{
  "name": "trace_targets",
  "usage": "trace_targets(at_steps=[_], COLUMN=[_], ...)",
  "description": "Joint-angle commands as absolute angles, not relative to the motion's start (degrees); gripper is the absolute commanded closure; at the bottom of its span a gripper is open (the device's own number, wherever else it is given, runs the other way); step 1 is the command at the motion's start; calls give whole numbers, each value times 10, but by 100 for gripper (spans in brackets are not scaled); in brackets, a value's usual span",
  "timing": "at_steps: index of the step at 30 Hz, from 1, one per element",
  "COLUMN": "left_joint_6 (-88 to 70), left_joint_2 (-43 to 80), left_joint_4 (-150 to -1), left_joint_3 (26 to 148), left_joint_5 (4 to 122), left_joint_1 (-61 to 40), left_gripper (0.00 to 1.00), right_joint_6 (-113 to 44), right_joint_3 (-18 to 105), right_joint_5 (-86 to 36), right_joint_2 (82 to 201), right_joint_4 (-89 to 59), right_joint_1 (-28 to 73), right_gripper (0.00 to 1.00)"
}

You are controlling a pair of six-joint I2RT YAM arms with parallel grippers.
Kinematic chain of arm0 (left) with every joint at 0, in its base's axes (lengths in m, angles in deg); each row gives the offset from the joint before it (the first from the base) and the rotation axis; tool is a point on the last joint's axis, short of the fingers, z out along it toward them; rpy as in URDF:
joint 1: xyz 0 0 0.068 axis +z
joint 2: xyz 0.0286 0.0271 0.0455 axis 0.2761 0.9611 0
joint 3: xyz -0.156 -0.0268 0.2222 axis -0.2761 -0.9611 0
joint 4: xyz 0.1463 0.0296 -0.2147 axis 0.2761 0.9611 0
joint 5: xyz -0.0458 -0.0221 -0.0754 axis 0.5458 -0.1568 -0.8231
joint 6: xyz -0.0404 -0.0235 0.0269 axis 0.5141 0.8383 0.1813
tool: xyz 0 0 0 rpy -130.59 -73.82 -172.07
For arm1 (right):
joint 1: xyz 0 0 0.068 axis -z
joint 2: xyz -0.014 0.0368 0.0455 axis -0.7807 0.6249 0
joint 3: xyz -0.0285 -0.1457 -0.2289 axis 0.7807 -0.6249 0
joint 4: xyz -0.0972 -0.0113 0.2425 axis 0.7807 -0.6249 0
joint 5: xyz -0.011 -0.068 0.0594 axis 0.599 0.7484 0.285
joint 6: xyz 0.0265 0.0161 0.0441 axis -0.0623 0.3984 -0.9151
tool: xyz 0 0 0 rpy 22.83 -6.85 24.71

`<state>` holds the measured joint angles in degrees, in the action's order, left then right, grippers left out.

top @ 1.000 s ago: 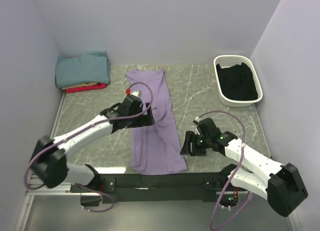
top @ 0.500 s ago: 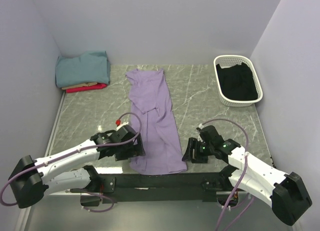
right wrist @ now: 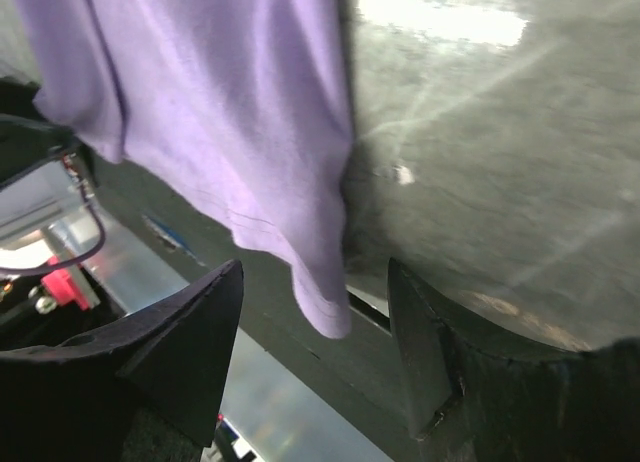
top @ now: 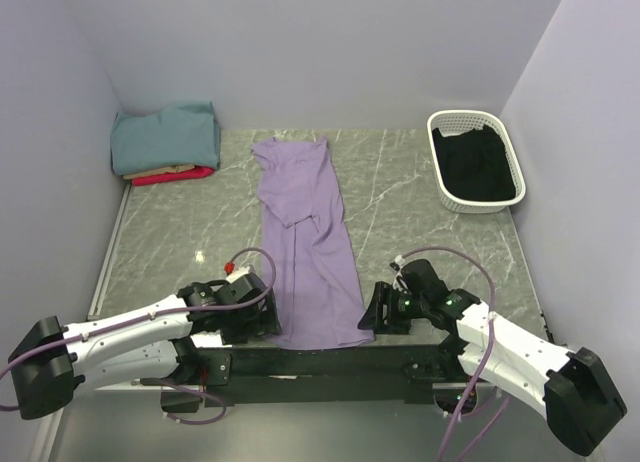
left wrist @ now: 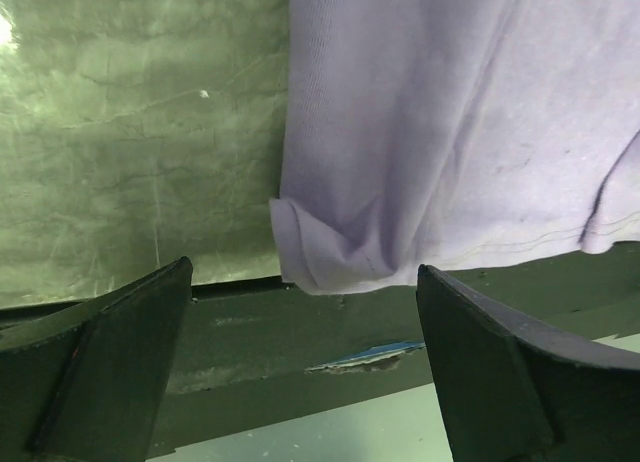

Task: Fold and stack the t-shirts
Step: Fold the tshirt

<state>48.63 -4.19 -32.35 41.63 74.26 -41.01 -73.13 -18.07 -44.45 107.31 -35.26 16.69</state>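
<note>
Shirt [top: 308, 242]: flat on table [top: 420, 202], hem at near edge.
Left end effector [left wrist: 300, 274]: released, straddling curled hem corner.
Right end effector [right wrist: 315, 270]: released, astride other corner.
Grip: pinch both corners level, lift together.

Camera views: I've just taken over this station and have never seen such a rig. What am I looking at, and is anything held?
Two robot arms are bolted at the near edge of a marble table. The wide picture looks down from above and behind them. The other two come from a camera on each wrist, with that gripper's dark fingers showing at the bottom. A long lavender t-shirt lies flat down the table, its hem just past the near edge. Folded teal, tan and red shirts are stacked far left, and a white basket with dark cloth stands far right. The left gripper and right gripper flank the hem's corners, both open, holding nothing.
</note>
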Motion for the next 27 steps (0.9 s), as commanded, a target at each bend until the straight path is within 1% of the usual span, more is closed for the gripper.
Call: trace_targets(at_steps=[1, 8, 15, 18, 19, 20, 21, 22, 23, 24, 25, 26, 27], left_joint_6=[501, 500, 499, 500, 501, 504, 506, 508, 512, 514, 515, 517, 519], left_joint_2=[-35, -48, -60, -52, -51, -48, -48, -46, -45, -48, -50, -59, -66], left_joint_4=[-362, -410, -508, -533, -548, -555, -562, -564, -565, -563, -557, -532, -514], left_joint_3=[405, 382, 338, 323, 318, 310, 308, 306, 303, 303, 308, 313, 320], left_joint_5=[744, 784, 758, 749, 744, 741, 737, 730, 726, 724, 718, 718, 719], left_joint_1=[-422, -425, -425, -425, -425, -425, -425, -425, -426, -426, -427, -428, -429], left_gripper=[1, 1, 1, 10, 19, 24, 31, 45, 53, 62, 79, 91, 99], right_joint_6=[-738, -740, -744, -741, -740, -740, -740, -739, -737, -736, -736, -736, -738], right_joint_3=[-204, -204, -202, -200, -199, -200, -199, -198, -195, -193, -190, -185, -181], right_joint_5=[-457, -463, -459, -462, -464, -468, -471, -476, -479, -482, -489, -493, -497], right_joint_2=[1100, 1133, 1150, 1167, 1171, 1180, 1184, 1188, 1190, 1188, 1184, 1169, 1160], right_joint_4=[-305, -269, -249, -236, -227, -219, -215, -210, -207, -207, -207, -206, -209], right_joint_1=[158, 148, 141, 141, 139, 138, 139, 137, 135, 134, 134, 133, 133], right_gripper=[33, 34, 43, 49, 50, 51, 55, 58, 62, 72, 76, 82, 85])
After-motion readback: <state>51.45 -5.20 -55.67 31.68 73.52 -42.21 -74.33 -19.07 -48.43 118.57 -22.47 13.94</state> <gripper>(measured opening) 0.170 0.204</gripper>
